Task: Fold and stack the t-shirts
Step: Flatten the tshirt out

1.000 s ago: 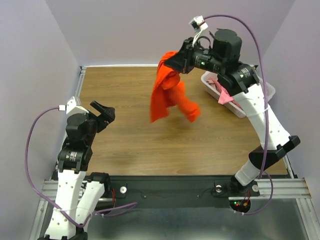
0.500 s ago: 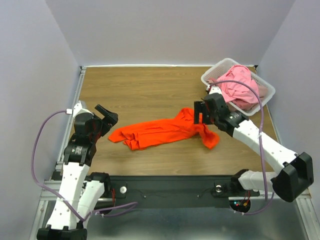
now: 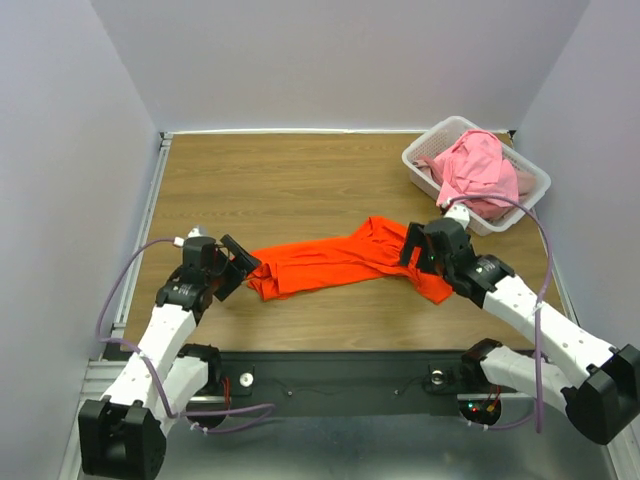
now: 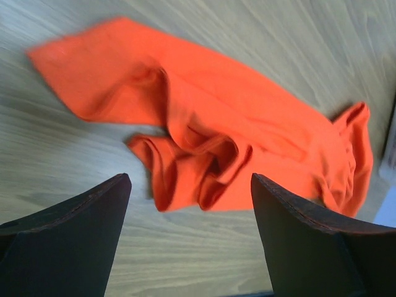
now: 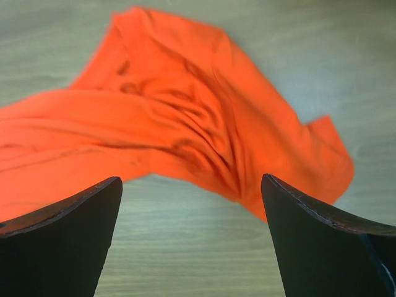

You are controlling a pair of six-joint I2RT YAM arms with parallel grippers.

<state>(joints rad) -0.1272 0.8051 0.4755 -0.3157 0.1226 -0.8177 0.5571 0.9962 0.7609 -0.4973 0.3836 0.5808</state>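
Note:
The orange t-shirt [image 3: 340, 260] lies crumpled in a long strip across the middle of the wooden table [image 3: 290, 180]; it fills the left wrist view [image 4: 216, 136] and the right wrist view [image 5: 173, 124]. The pink t-shirt [image 3: 475, 170] is heaped in the white basket [image 3: 420, 158] at the back right. My left gripper [image 3: 240, 268] stands open at the strip's left end, low over the table, with nothing between its fingers [image 4: 74, 235]. At the strip's right end my right gripper [image 3: 415, 245] is open too, its fingers [image 5: 322, 241] apart over the cloth.
The basket stands against the right wall near the back corner. Purple walls close in the table on three sides. A black rail [image 3: 340, 375] with the arm bases runs along the near edge.
The right gripper came down from high at the back with the orange t-shirt, let it go on the table and opened. The left arm came down to the shirt's left end.

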